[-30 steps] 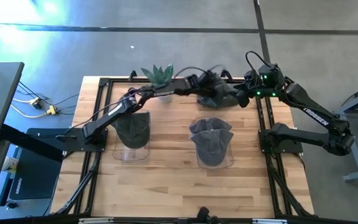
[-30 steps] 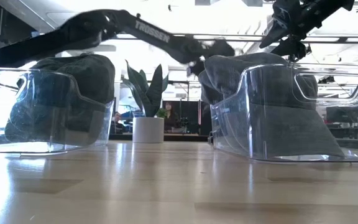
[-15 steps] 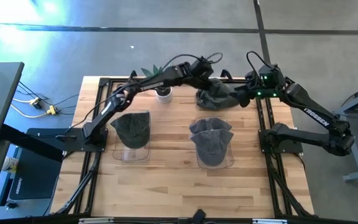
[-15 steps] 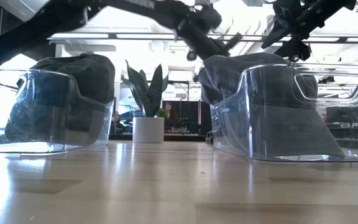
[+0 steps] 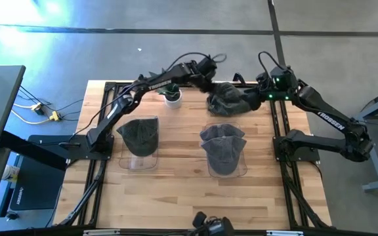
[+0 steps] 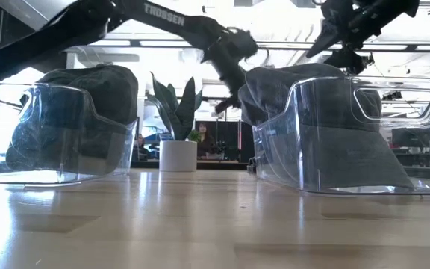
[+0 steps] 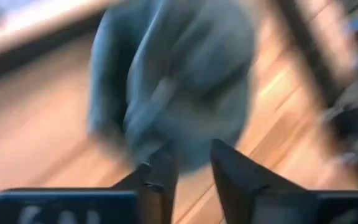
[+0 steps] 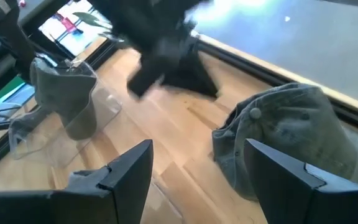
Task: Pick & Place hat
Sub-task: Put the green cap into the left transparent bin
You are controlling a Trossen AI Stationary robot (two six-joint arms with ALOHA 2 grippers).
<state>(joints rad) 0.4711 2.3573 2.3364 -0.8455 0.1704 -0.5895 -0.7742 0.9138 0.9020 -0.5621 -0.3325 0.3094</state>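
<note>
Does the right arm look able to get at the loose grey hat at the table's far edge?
Probably yes. The right gripper hangs open right beside the loose grey hat, nothing between them; the left gripper crowds the hat's other side.

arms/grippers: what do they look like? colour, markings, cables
Both arms are black. White TROSSEN lettering runs along each forearm. Loose black cables loop above the wrists. A green light glows near the right gripper. Left gripper has dark, tapered fingers; the right gripper's are dark, broad and angular.

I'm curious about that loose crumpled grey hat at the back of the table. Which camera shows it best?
The right wrist view: the loose crumpled grey hat fills it sharply, top button visible. High view shows it small; left wrist view blurs it; low view cannot settle it.
</note>
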